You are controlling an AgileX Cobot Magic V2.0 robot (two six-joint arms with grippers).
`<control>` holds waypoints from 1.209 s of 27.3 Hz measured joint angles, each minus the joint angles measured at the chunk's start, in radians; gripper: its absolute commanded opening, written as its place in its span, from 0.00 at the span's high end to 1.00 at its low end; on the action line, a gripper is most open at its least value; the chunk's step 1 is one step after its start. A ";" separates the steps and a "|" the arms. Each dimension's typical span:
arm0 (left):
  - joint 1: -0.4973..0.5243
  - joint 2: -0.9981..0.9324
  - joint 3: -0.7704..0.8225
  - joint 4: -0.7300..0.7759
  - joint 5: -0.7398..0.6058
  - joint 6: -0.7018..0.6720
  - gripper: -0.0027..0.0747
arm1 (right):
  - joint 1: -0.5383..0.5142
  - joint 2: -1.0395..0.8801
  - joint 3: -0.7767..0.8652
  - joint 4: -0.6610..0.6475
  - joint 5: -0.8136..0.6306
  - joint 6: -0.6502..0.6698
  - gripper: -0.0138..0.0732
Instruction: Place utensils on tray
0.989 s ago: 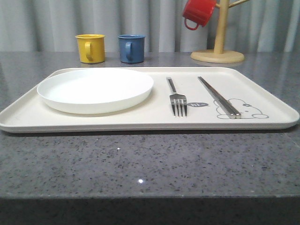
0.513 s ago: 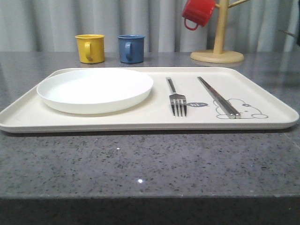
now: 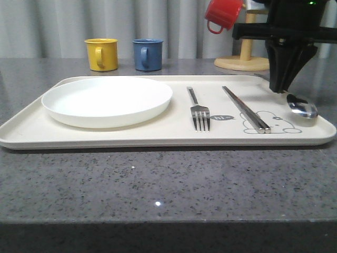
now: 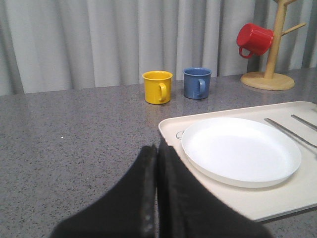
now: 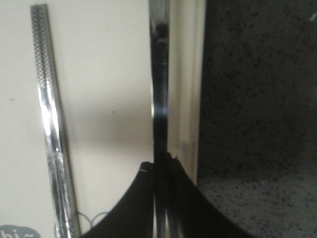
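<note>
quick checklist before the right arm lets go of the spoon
1. Spoon over the tray: ok, bowl low at the right end.
2. Right end effector shut on the handle: ok.
3. Spoon resting flat: cannot tell.
4. Spoon clear of the chopsticks: ok.
5. Margin from the tray's right rim: not ok, handle runs along it.
6. Left end effector out of the way: ok, shut, off the tray beside the plate.

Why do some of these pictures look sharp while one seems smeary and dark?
Front view: evenly lit and sharp, with glare on the spoon bowl. Left wrist view: plate crisp, the close left tool a dark soft shape. Right wrist view: very close, so the spoon handle and chopsticks blur, with bright streaks.
</note>
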 measured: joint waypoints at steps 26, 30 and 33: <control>0.000 0.000 0.000 0.000 0.000 0.000 0.99 | 0.000 -0.168 0.000 0.000 -0.002 -0.031 0.61; 0.000 0.000 0.000 0.000 0.000 0.000 0.99 | 0.000 -0.340 0.008 -0.067 0.002 -0.092 0.68; 0.000 0.000 0.000 0.000 0.000 -0.002 0.99 | 0.000 -0.478 0.083 -0.092 0.005 -0.113 0.86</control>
